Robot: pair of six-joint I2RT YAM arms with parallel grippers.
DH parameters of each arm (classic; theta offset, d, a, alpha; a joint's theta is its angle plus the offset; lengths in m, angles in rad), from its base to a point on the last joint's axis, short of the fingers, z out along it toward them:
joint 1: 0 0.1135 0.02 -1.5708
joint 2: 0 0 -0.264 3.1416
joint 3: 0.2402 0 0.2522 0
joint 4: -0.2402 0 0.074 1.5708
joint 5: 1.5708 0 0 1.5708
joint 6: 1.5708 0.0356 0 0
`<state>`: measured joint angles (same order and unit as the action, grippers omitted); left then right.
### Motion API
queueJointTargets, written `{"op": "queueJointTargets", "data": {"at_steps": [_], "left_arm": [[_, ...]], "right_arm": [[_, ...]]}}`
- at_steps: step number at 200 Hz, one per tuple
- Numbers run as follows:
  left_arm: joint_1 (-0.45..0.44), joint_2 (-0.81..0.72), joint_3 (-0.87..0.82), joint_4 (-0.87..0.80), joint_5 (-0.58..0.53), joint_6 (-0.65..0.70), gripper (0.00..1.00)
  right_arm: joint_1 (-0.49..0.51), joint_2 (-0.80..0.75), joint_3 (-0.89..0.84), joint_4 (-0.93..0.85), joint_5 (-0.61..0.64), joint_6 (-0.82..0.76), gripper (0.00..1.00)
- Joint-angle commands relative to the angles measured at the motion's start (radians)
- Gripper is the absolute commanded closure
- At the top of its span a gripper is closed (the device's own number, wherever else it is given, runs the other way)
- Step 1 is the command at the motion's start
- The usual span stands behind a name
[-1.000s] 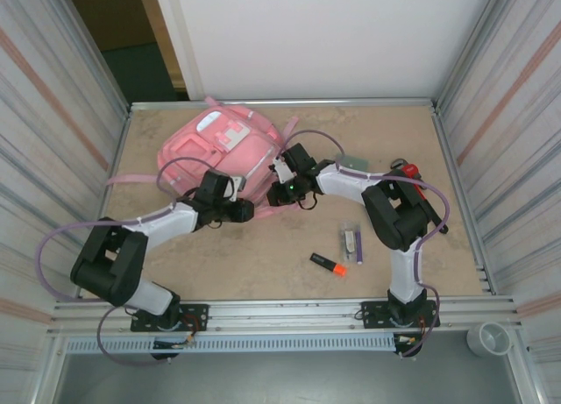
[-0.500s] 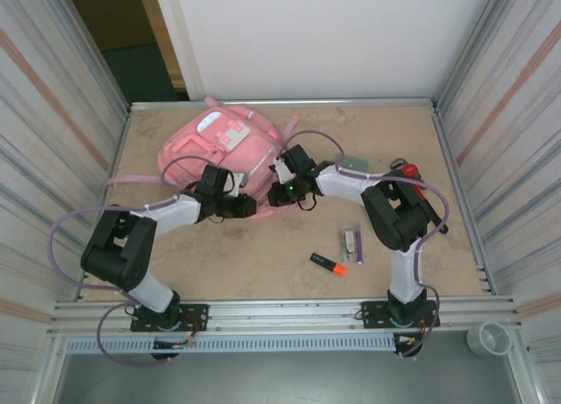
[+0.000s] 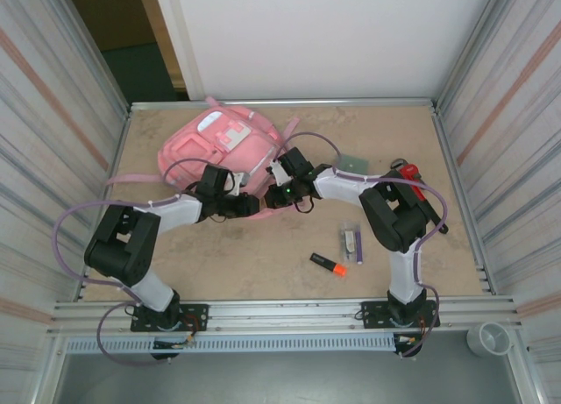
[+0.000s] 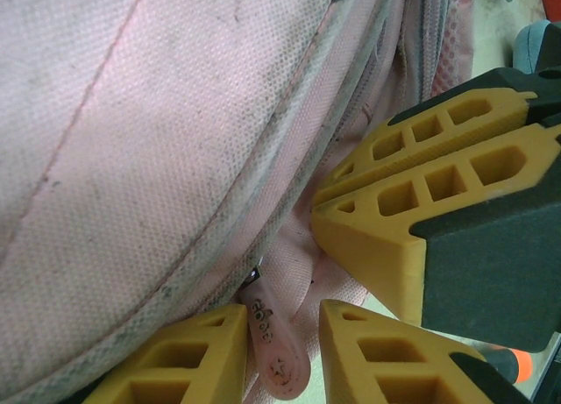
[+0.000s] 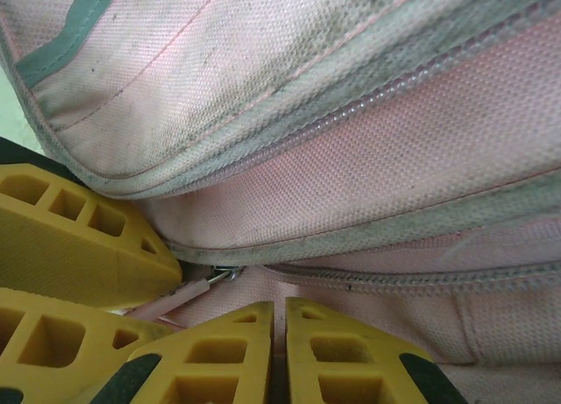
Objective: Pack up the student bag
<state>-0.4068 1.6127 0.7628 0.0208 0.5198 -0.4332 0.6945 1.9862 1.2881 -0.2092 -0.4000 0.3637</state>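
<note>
The pink student bag (image 3: 215,144) lies at the table's back left, and its fabric (image 4: 149,150) is close to both wrist cameras. My left gripper (image 3: 252,206) is at the bag's near right edge. It (image 4: 282,321) stands open around a pink zip pull tab (image 4: 273,338), which rests against one finger with a small gap to the other. My right gripper (image 3: 273,194) faces it from the right. In the right wrist view it (image 5: 280,312) is shut, with its tips pressed into the bag's fabric just under the zip line (image 5: 386,277), apparently pinching a fold.
An orange highlighter (image 3: 329,265) and a small clear packet (image 3: 351,241) lie right of centre. A green card (image 3: 353,166) and a red item (image 3: 408,169) sit by the right arm. Light walls enclose the table. Pink straps (image 3: 131,177) trail left of the bag.
My left gripper has moved right and slightly away from me, up to the bag's edge beside the right gripper. The right arm has hardly moved.
</note>
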Motion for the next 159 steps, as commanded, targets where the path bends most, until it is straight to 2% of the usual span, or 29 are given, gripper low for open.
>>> {"op": "queueJointTargets", "data": {"at_steps": [1, 45, 66, 106, 159], "left_arm": [[-0.008, 0.024, 0.028, -0.060, -0.065, 0.046, 0.73], [-0.009, 0.043, 0.044, -0.084, -0.095, 0.063, 0.87], [-0.009, 0.019, 0.045, -0.086, -0.101, 0.066, 1.00], [-0.001, -0.140, -0.036, -0.092, -0.198, 0.064, 1.00], [0.025, -0.290, -0.138, -0.128, -0.285, 0.061, 1.00]], "right_arm": [[0.025, 0.012, -0.038, -0.075, -0.019, 0.021, 0.90], [0.013, 0.000, -0.044, -0.075, -0.016, 0.018, 0.90], [0.006, 0.001, -0.052, -0.090, 0.012, 0.034, 0.90], [-0.046, -0.007, -0.090, -0.134, 0.123, 0.166, 1.00], [-0.086, 0.009, -0.145, -0.142, 0.179, 0.270, 1.00]]}}
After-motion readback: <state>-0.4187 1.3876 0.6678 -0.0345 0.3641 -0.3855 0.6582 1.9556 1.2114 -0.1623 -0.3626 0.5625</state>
